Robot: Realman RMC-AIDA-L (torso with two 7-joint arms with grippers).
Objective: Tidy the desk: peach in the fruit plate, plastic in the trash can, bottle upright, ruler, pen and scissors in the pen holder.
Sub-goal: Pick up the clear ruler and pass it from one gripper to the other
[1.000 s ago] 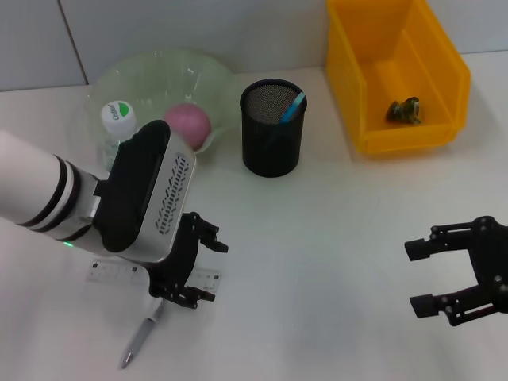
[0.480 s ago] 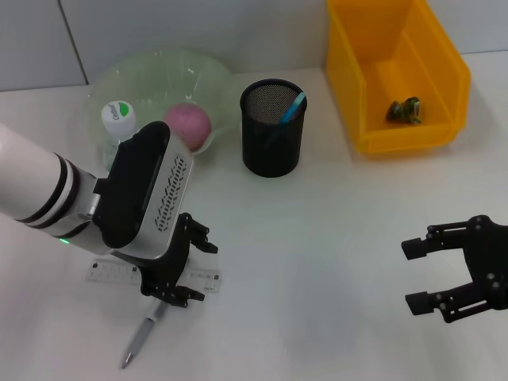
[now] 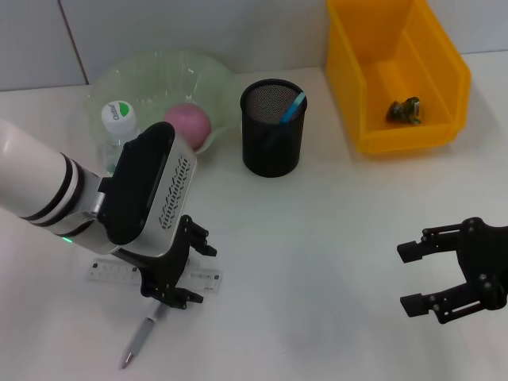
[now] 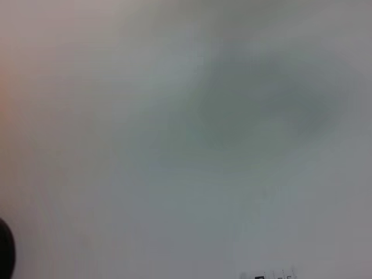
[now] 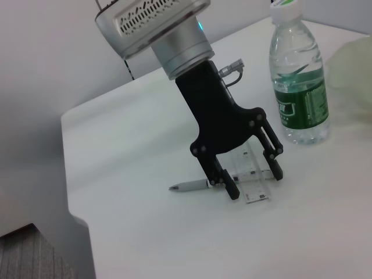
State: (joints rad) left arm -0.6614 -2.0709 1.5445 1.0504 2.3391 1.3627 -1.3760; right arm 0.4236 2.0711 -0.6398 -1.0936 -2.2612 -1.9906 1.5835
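Ruler (image 3: 119,273), clear plastic, flat on the bench (image 3: 317,238) near its front left corner; the left tool (image 3: 187,270) stands on it with fingers spread wide, one fingertip (image 5: 232,192) beside the ruler's near edge and one (image 5: 276,172) at its far edge, neither closed on it. Pen (image 3: 139,340), grey, lying across the ruler, one end under the left tool. Bottle (image 3: 117,127), clear with green label and white cap, upright at the back left, touching the fruit plate (image 3: 151,75). Peach (image 3: 189,123), pink, inside the fruit plate. Pen holder (image 3: 272,139), black mesh, back centre, just beside the plate, a blue-tipped item (image 3: 294,107) leaning in it. Trash can (image 3: 393,75), yellow bin, back right corner, holding a small crumpled scrap (image 3: 403,110). Right tool (image 3: 419,277), fingers wide apart and empty, hovering near the front right edge, well apart from everything else.
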